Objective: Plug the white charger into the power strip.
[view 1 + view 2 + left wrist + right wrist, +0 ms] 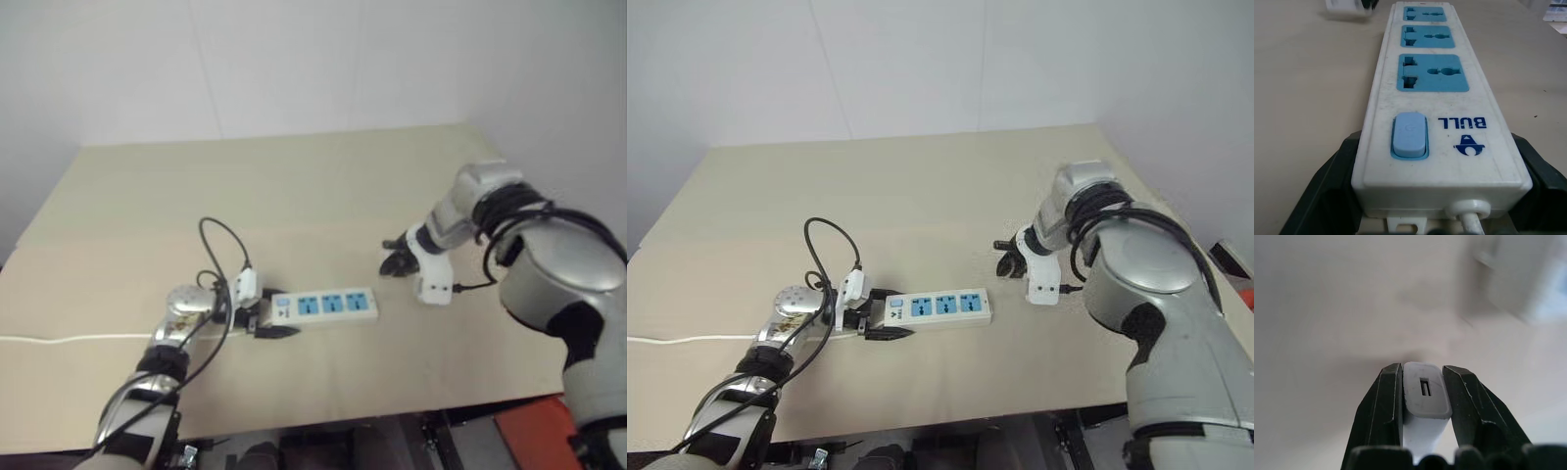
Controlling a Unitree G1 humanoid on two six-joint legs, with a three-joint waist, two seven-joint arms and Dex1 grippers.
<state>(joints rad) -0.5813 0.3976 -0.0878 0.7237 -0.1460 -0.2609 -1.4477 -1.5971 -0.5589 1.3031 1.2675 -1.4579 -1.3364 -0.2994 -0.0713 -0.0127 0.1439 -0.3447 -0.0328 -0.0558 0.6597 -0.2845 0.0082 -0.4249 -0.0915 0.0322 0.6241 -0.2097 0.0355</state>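
Nearest us, our left gripper [1432, 215] clamps the power strip [326, 305] — its long axis running toward our right gripper [1422, 404], which pinches the white charger [1424, 404] well apart.

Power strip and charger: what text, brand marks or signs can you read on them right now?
"BULL", in blue capitals on the power strip, beside its blue switch.
A small blue logo figure sits next to that word; it holds no readable letters.
A faint mark on the switch is too blurred to read.
The white charger shows no text.
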